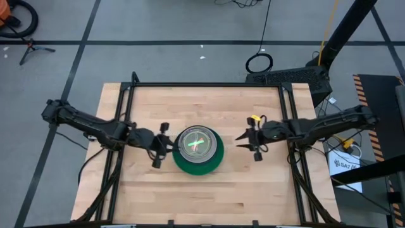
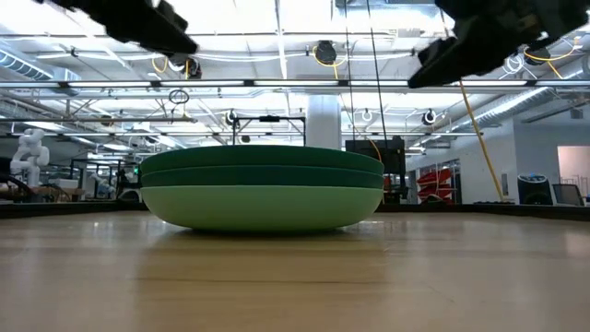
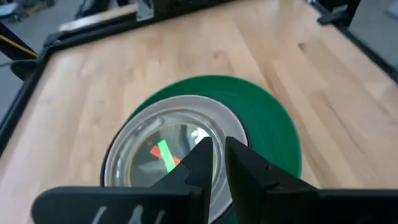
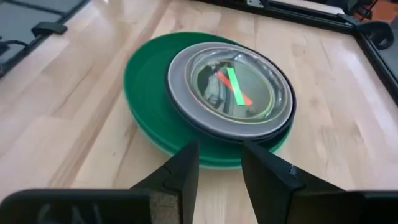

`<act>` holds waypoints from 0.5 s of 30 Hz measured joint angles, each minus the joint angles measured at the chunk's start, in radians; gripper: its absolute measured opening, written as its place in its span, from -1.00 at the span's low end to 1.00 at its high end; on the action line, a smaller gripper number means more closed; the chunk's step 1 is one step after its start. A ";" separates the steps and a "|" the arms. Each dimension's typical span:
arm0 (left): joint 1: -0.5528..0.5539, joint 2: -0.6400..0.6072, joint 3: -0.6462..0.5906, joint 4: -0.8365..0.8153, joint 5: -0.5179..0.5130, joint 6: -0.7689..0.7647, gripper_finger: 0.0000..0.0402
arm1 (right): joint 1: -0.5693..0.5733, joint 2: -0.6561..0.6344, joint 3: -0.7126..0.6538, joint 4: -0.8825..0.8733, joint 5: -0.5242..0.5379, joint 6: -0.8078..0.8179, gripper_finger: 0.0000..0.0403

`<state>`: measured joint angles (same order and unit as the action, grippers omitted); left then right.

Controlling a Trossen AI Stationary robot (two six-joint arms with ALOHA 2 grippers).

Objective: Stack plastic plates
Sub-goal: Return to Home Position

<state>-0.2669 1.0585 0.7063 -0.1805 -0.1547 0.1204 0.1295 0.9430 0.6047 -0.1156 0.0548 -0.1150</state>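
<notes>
The plastic plates (image 1: 198,150) stand in one stack at the table's middle. A mint plate (image 2: 263,207) rests on the wood, with two dark green ones (image 2: 263,166) on it. The dark and white medium plates (image 4: 186,102) sit on those, and the small translucent plates (image 4: 236,84) lie on top, showing lime and red. My left gripper (image 1: 168,144) hovers at the stack's left rim, its fingers (image 3: 205,155) a narrow gap apart. My right gripper (image 1: 240,139) is open to the right of the stack, and the plates (image 4: 149,93) lie ahead of it. Both grippers hang above plate height in the low view.
A black frame rail (image 1: 209,85) runs along the table's far edge, with side rails (image 1: 288,126) at left and right. Bare wood (image 1: 202,196) lies all around the stack. A yellow tag (image 1: 255,118) sits on the right wrist.
</notes>
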 joint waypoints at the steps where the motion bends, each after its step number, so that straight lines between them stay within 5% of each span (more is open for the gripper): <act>1: 0.001 -0.036 -0.024 0.005 0.000 -0.002 -0.74 | 0.000 -0.027 -0.023 0.009 0.000 0.004 -0.43; 15: 0.140 -0.563 -0.353 0.138 -0.012 -0.029 -0.74 | 0.000 -0.476 -0.286 0.037 0.029 0.029 -0.43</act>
<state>-0.1271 0.4951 0.3533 -0.0426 -0.1662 0.0915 0.1295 0.4671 0.3189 -0.0787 0.0842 -0.0857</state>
